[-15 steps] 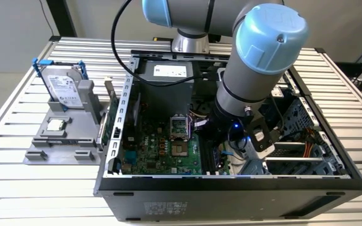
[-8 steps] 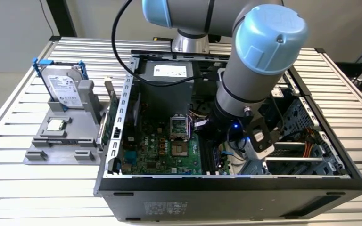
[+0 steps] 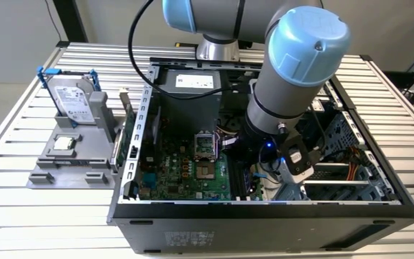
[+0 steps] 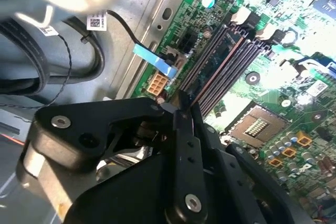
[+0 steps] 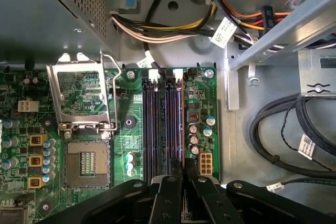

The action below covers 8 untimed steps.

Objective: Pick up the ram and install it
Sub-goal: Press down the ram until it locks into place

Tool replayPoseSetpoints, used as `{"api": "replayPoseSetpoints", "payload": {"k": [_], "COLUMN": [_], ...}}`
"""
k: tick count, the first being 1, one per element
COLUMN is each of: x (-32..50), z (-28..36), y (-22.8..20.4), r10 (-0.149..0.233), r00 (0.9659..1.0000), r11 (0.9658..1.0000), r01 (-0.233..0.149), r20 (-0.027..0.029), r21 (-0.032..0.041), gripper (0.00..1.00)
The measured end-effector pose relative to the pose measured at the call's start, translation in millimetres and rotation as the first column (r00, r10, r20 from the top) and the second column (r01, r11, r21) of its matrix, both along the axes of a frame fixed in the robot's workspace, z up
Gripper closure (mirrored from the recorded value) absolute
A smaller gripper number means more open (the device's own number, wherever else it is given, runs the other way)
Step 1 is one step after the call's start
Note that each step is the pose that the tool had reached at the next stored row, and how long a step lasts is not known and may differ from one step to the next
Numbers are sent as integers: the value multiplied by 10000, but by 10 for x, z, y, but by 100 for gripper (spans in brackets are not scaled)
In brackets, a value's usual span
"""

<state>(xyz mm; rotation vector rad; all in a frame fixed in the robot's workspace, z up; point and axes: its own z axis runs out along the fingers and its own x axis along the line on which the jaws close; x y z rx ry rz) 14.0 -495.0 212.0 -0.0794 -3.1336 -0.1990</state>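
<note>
My gripper [image 5: 184, 174] is down inside the open computer case [image 3: 131, 162], over the memory slots [image 5: 157, 124] of the green motherboard [image 3: 185, 178]. The ram [image 4: 215, 64] is a long dark stick seen edge-on, lying along the outermost slot, the one nearest the board's edge and the small capacitors. The black fingers [image 4: 185, 145] are shut around its middle, with the stick [image 5: 180, 129] running straight out on both sides of them. In the exterior view the arm's wrist covers most of the gripper [image 3: 245, 155] and the slots.
The CPU socket [image 5: 86, 163] with its raised metal frame [image 5: 84, 95] lies beside the slots. Cable bundles [image 5: 294, 129] and the drive cage [image 3: 336, 178] flank the gripper. Outside the case, a grey holder [image 3: 70, 162] carries a silver hard drive [image 3: 71, 102] and a CPU chip [image 3: 64, 143].
</note>
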Motion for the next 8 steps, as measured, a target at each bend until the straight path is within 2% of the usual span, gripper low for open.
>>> {"api": "replayPoseSetpoints", "payload": {"k": [8], "x": [0], "z": [-6], "y": [0], "r10": [-22], "r00": [10000], "r11": [10000], "r01": [22], "r20": [0], "r21": [0], "gripper": [100]}}
